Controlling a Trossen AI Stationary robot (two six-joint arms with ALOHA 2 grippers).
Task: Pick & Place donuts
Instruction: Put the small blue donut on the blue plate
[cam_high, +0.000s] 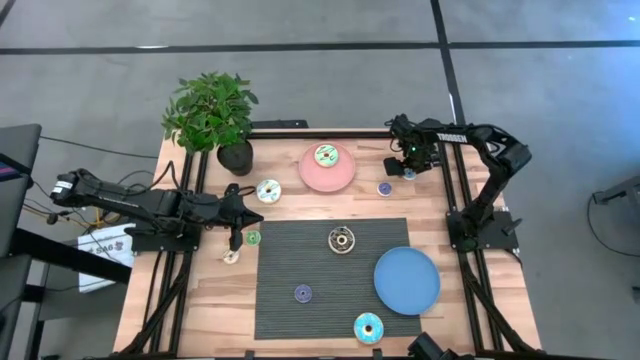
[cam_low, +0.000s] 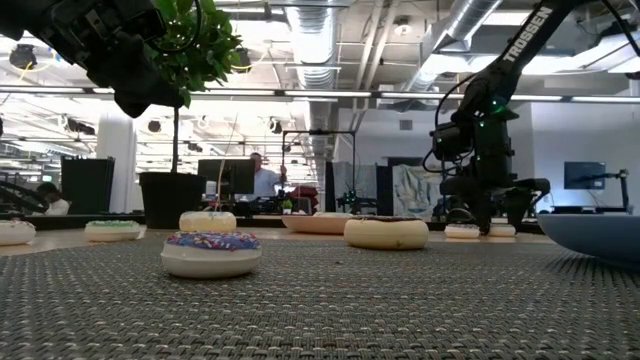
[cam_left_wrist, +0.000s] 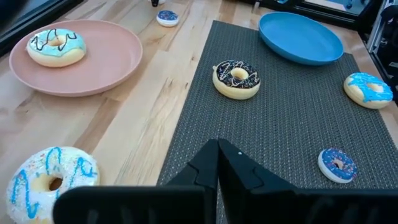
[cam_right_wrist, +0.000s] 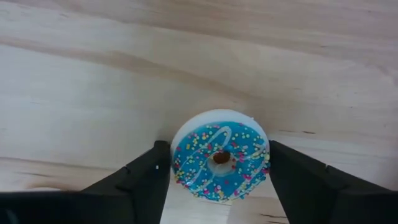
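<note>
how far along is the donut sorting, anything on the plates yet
Done: one cyan-iced donut with dark drizzle lies on the pink round plate. In hand: the right gripper straddles a small blue sprinkled donut on the wood, fingers closing on it. Left: the blue round plate holds nothing; other donuts remain scattered. The left gripper waits shut.

Nine donuts (cam_high: 342, 239) show, along with two plates (cam_high: 407, 281), one potted plant (cam_high: 212, 115) and one woven mat (cam_high: 300, 260).
</note>
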